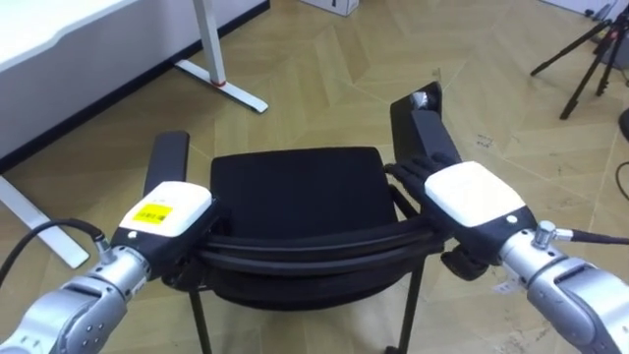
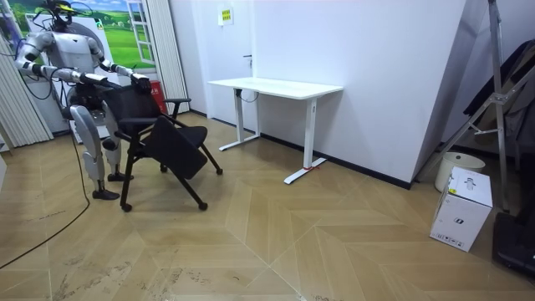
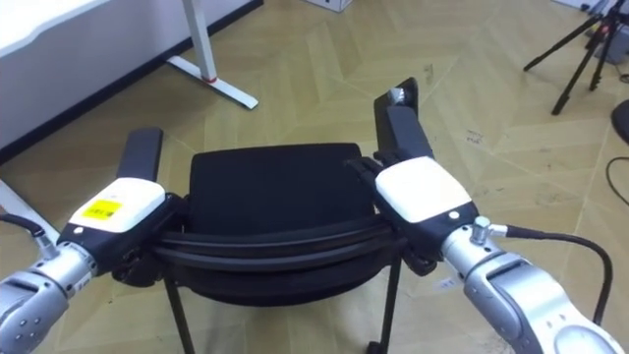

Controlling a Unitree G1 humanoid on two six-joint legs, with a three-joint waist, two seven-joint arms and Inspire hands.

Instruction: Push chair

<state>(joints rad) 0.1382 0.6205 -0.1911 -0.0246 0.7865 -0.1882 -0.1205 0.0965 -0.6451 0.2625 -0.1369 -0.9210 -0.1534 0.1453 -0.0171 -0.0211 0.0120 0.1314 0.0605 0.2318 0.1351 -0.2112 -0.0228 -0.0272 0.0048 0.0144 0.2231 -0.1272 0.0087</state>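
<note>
"While the robot is standing behind the chair, what is showing farthest left?"

"A white desk is running along the upper left, and its foot is resting on the wooden floor."

"And the left hand?"

"It is resting on the left end of the backrest's top rail, just behind the left armrest. Its fingers are hiding against the black frame, so I cannot tell whether they are gripping."

"Where is the chair standing?"

"On the floor directly before the robot, well apart from the desk."

"The right hand?"

"It is lying on the rail's right end, its fingers stretching forward side by side, fairly straight, beside the right armrest."
</note>
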